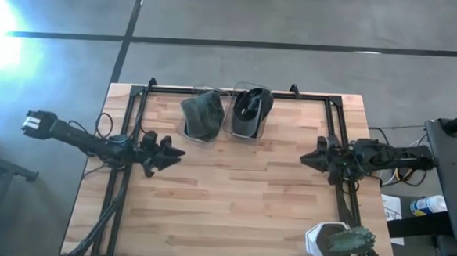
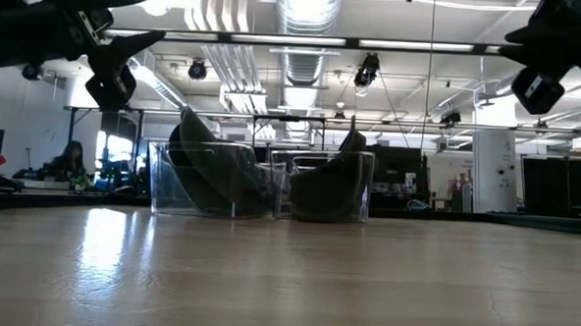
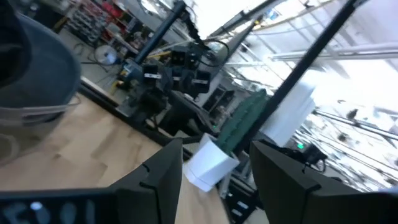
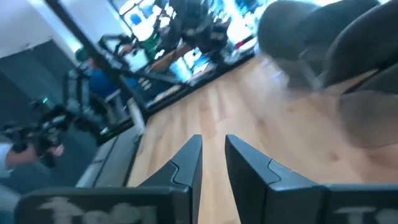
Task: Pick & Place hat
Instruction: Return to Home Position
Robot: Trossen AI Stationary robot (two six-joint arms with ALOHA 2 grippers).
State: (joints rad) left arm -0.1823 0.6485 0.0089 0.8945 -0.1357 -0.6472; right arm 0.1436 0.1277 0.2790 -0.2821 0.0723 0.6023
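- High view: found the left gripper (image 1: 168, 151) partly open and empty, and the right gripper (image 1: 308, 158) pinched almost closed on nothing, well apart over the table (image 1: 232, 207). Beyond and between their tips sat the gray cap (image 1: 202, 113) in the left bin (image 1: 187, 132) and the black cap (image 1: 250, 109) in the right bin (image 1: 240, 132), bins touching. In front of the right gripper stood a potted cactus (image 1: 346, 241).
- Low view: grippers cropped at the upper corners; caps only dark shapes through clear walls.
- Left wrist view: fingers (image 3: 158, 180) parted, cactus beyond them, gray cap cut off at the edge.
- Right wrist view: thin slit between fingers (image 4: 186, 165); caps blurred off to one side.
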